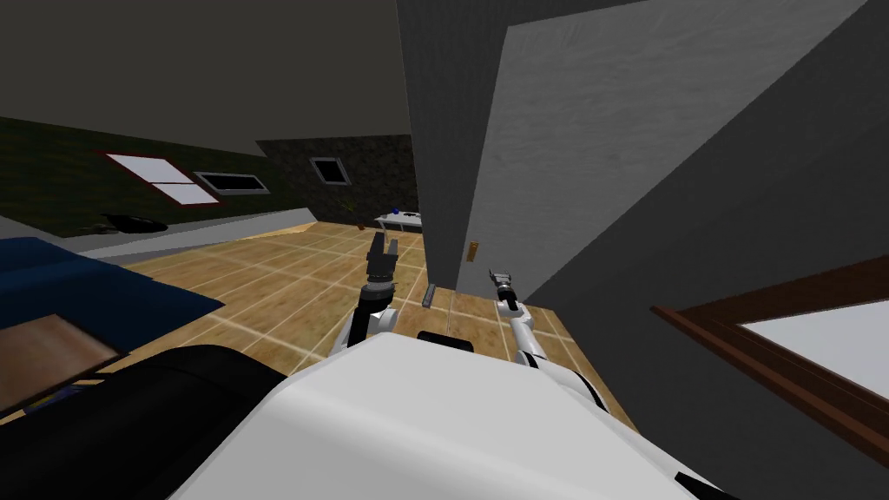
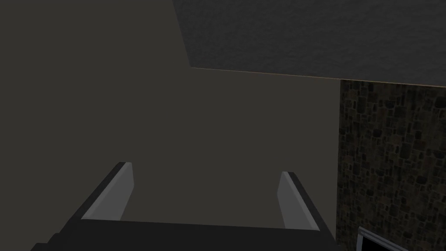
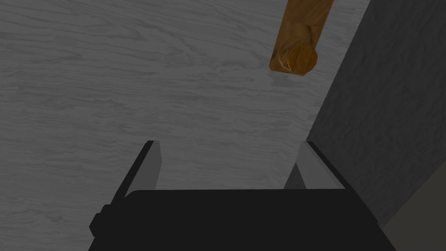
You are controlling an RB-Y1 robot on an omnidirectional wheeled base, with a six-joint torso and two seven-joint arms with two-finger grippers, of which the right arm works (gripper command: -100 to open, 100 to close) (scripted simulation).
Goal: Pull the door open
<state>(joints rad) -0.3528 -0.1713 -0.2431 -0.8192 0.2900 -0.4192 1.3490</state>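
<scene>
A grey wood-grain door (image 1: 564, 156) stands ahead of me, slightly right, with a small brown handle (image 1: 471, 251) near its left edge. In the right wrist view the door (image 3: 130, 87) lies close and the brown handle (image 3: 300, 39) sits beyond the fingertips, off toward the right finger's side. My right gripper (image 3: 228, 150) is open and holds nothing; in the head view the right gripper (image 1: 500, 279) hangs a little below and right of the handle. My left gripper (image 1: 381, 252) is raised left of the door, open and empty (image 2: 204, 174).
A dark grey wall (image 1: 712, 260) runs along the right of the door, with a brown-framed window (image 1: 799, 338) near me. A dark pillar (image 1: 438, 148) borders the door's left edge. Tiled floor (image 1: 278, 286) spreads left, with a blue sofa (image 1: 78, 286) and a far white table (image 1: 399, 220).
</scene>
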